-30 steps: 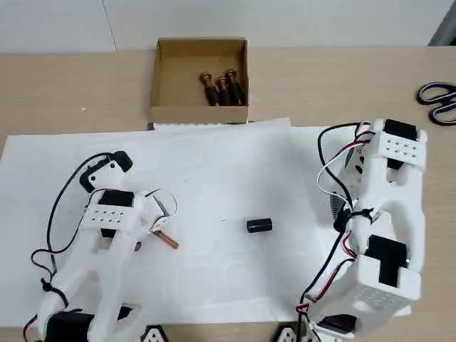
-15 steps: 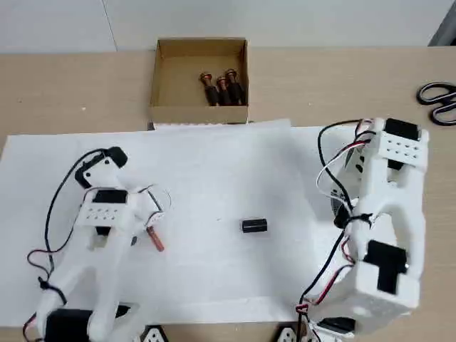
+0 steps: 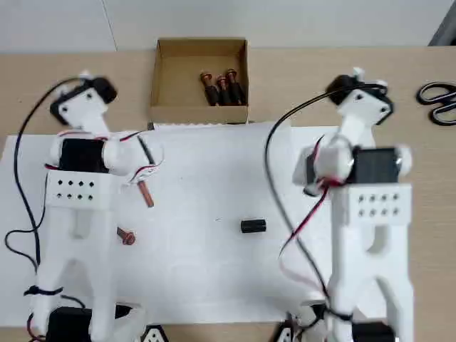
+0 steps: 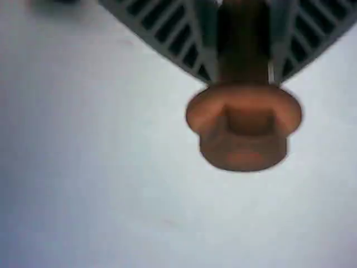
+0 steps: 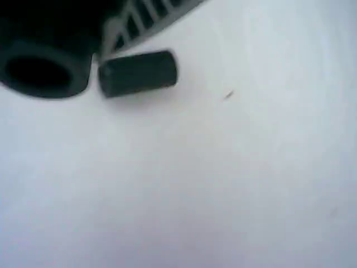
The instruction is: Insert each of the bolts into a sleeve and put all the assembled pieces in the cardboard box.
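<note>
High view: the left gripper (image 3: 142, 187) is clamped on a bolt (image 3: 145, 194) over the white paper (image 3: 214, 285). A second bolt (image 3: 127, 236) lies near it on the paper, and a sleeve (image 3: 253, 226) lies mid-paper. The right gripper (image 3: 312, 174) is closed around a second sleeve (image 5: 42, 72). Three assembled pieces (image 3: 222, 87) are seen inside the cardboard box (image 3: 174, 78).

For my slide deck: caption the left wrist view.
Left arm's fingers grip a copper bolt by its shank over white paper.
</note>
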`<state>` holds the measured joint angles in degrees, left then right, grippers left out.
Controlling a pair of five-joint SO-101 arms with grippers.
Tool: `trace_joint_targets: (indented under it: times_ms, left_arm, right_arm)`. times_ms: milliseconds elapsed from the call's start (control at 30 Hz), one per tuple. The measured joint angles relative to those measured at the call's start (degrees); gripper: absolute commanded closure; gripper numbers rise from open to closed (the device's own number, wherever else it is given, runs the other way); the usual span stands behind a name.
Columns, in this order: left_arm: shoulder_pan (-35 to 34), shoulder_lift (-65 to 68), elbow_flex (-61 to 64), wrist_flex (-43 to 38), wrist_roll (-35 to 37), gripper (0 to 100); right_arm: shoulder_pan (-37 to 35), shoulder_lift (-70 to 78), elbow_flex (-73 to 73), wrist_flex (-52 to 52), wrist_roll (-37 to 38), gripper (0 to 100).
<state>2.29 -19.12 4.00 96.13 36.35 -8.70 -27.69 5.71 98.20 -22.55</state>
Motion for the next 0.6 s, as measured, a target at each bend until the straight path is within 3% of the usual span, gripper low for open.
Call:
trace_joint_targets:
  times_ms: [167,300,600]
  left_arm:
    - [4.9,-3.1,-13.0,2.9,-6.1,99]
    - [7.7,-11.0,-15.6,2.5,-10.8,99]
    - [8.4,-27.6,0.5,0.2,-14.9,99]
  right_arm:
    - [-6.6,-11.3,4.8,0.1,1.8,99.5]
    - [-9.6,-20.4,9.1,0.2,3.1,99.6]
    - [-15.5,-36.5,21.9,0.4,4.7,99.6]
